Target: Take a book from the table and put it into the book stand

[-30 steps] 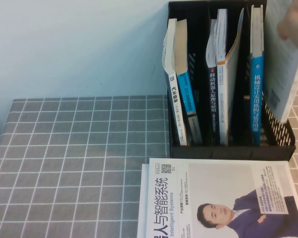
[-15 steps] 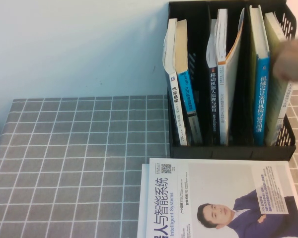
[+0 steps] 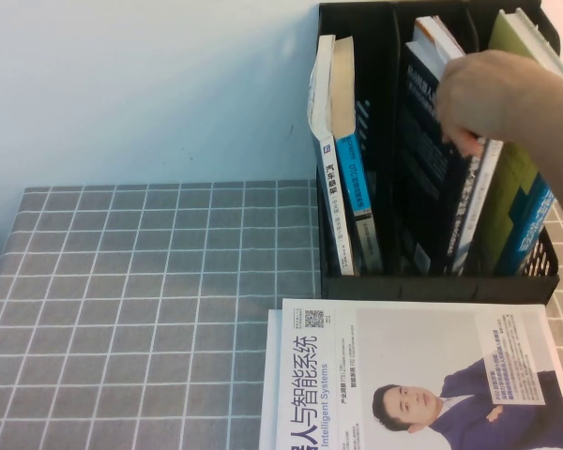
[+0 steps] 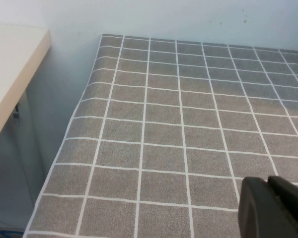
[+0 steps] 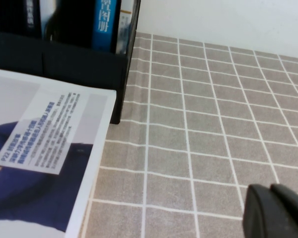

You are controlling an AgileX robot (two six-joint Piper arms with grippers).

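The task is looking not yet done; the black book stand [image 3: 432,286] is standing at the far right of the tabletop [image 3: 150,309], already holding several books, and a person's arm [image 3: 516,103] is reaching in from the right and pressing against the leaning books in the middle and right slots; two books [image 3: 342,150] are standing upright in the left slot.

The book meant for the stand is not showing itself anywhere that I can be sure of; whether it is among the tilted volumes under the arm, I cannot tell, so its heading and long axis are staying unjudged. The only book lying on the tabletop is a white book with a man in a blue suit [image 3: 422,375]; it is lying flat, cover up, just in front of the stand, its spine edge facing the robot and the head of its cover facing the robot's left; the frame is cutting it off, so its long axis is not showing.

The left hand [image 4: 273,208] is hovering over bare grid cloth well away from the stand, holding nothing; whether wide or narrow, I cannot tell. The right hand [image 5: 278,210] is hanging over the cloth to the right of the white book, near the stand's corner, also empty; its opening I cannot tell either.
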